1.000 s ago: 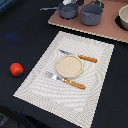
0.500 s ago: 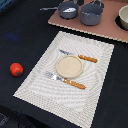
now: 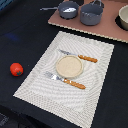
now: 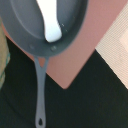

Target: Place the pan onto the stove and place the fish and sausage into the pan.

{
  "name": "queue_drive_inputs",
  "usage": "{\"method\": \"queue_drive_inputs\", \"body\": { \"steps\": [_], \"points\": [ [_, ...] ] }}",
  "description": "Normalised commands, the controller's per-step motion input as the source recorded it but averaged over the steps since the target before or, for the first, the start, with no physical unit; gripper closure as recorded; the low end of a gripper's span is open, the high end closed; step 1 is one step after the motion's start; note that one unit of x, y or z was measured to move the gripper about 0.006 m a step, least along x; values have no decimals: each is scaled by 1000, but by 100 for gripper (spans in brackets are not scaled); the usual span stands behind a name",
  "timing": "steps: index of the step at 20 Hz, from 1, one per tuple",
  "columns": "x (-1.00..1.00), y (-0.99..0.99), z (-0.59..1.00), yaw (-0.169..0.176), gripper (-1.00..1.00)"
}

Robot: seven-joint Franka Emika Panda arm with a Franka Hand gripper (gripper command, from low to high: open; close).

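Item 1, the pan: it is sitting on the stove at the top centre of the exterior view, its long thin handle sticking out past the stove's edge toward the upper left. I am counting this step as done. In the wrist view the pan is filling the upper left, with the handle running down toward the lower left over the dark desk.

Item 2, the fish: it is lying inside the pan, a white lumpy piece resting on the pan floor. In the exterior view it is showing only as a pale streak in the pan. I am judging this step done as well.

Item 3, the tomato: it is lying on the desk at the left edge of the exterior view, well apart from the pan and just off the placemat. This is what I am still owing the task.

Item 4, my gripper: no fingers are showing in either view, so I cannot tell whether it is open or closed. Judging by the wrist view, I am hanging over the pan.

Item 5, bystanders: a deeper grey pot is standing beside the pan on the stove; a round plate, a knife and a fork are lying on the placemat.
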Motion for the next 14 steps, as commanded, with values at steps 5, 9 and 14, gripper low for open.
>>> {"method": "queue_drive_inputs", "body": {
  "steps": [5, 9, 14],
  "points": [
    [-147, -862, 1, 0, -100],
    [-223, -851, 0, 0, -100],
    [-240, -858, -9, 0, -100]
  ]
}}
